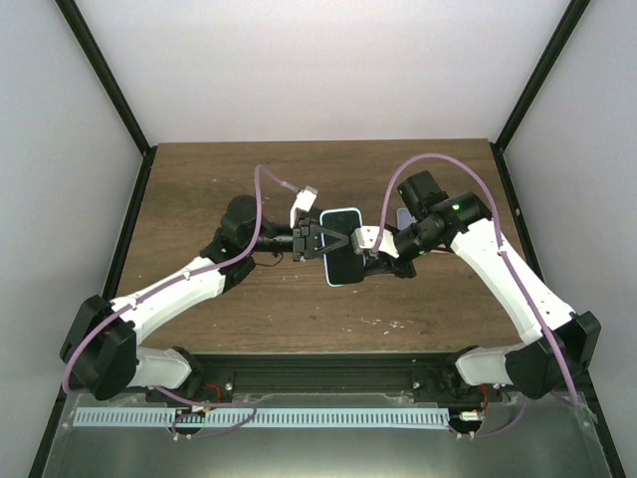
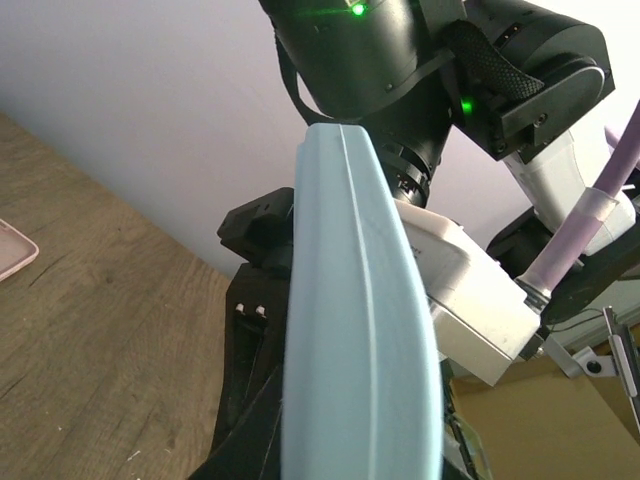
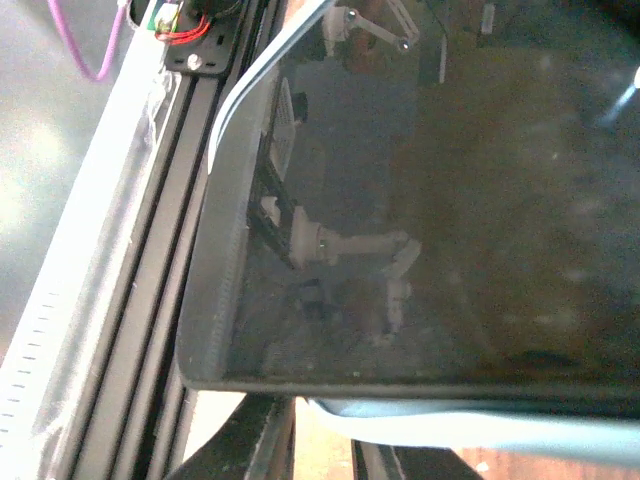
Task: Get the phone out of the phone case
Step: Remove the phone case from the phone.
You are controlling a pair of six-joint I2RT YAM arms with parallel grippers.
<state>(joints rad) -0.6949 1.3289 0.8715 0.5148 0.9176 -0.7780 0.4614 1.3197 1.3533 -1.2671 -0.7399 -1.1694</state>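
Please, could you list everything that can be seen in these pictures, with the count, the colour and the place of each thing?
phone: one, dark screen, between the two grippers, over the middle of the table.
phone case: one, light blue, on the phone.
flat thing: one, pale pink, on the table; only a corner shows in the left wrist view.
table: one, brown wood, under everything.
mounting rail: one, black, at the table's near edge.
cables: two, purple, one along each arm.
left gripper: one, black, jaws shut on the phone case.
right gripper: one, black and white, at the phone's other side; grip unclear.
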